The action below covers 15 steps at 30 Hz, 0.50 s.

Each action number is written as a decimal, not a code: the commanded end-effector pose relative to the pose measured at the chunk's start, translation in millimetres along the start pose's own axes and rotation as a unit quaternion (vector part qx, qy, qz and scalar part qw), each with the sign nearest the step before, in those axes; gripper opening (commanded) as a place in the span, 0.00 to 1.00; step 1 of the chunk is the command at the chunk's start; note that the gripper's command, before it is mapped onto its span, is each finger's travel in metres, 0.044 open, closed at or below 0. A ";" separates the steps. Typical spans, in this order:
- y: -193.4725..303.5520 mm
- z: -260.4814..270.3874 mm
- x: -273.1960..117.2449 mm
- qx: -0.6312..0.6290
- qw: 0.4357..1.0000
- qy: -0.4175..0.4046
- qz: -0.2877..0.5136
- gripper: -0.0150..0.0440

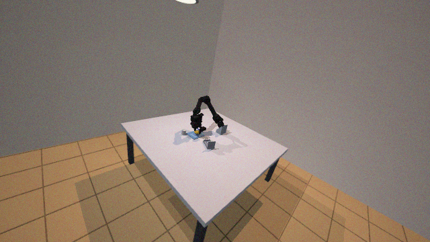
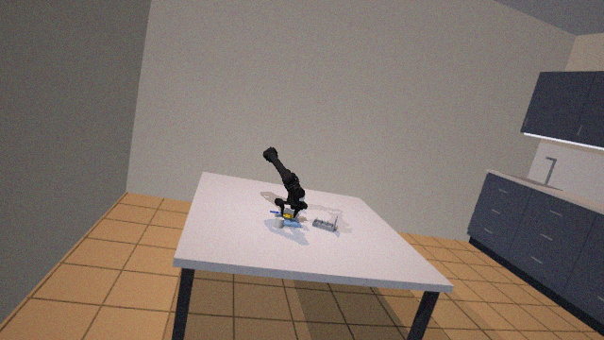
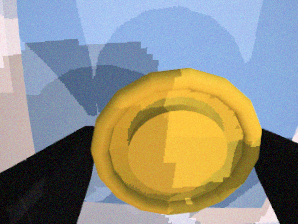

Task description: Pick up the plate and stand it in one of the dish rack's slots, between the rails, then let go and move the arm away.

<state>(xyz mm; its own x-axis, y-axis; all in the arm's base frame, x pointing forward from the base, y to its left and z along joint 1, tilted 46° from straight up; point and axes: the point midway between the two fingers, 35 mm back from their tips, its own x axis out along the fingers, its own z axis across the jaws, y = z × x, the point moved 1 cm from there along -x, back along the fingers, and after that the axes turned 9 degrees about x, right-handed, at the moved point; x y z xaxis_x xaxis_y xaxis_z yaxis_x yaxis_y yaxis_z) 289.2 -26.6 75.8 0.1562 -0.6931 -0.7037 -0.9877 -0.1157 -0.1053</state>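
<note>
The yellow round plate (image 1: 197,132) (image 2: 288,216) (image 3: 175,150) is between my gripper's fingers, with a black finger against its rim at the left and right in the wrist view. My gripper (image 1: 197,131) (image 2: 289,214) (image 3: 174,136) is shut on it. The plate's open face is towards the wrist camera, and it appears a little above the light blue mat (image 1: 193,136) (image 2: 293,225) (image 3: 200,30). The grey dish rack (image 1: 210,145) (image 2: 325,226) stands on the table beside the mat, to the right in the top and exterior views; its slots are too small to make out clearly.
A light grey cup (image 1: 183,132) (image 2: 279,223) stands beside the mat. A thin blue object (image 2: 274,212) lies near the gripper. A grey upright panel (image 1: 222,130) stands by the arm's base on the white table (image 1: 201,188) (image 2: 245,257).
</note>
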 end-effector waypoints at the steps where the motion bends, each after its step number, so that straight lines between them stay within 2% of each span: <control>1: -8.3 1.6 -20.2 0.000 1.000 -0.005 -0.012 0.39; 4: -10.8 3.0 -36.2 -0.005 1.000 -0.008 -0.017 0.26; 15: -13.9 6.2 -92.7 -0.024 0.999 -0.016 -0.031 0.25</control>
<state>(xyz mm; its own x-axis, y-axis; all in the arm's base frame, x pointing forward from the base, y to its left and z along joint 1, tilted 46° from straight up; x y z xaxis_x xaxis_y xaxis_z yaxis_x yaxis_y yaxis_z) 289.2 31.4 126.3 0.2054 -0.6701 -0.7133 -0.9768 -0.1859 -0.1066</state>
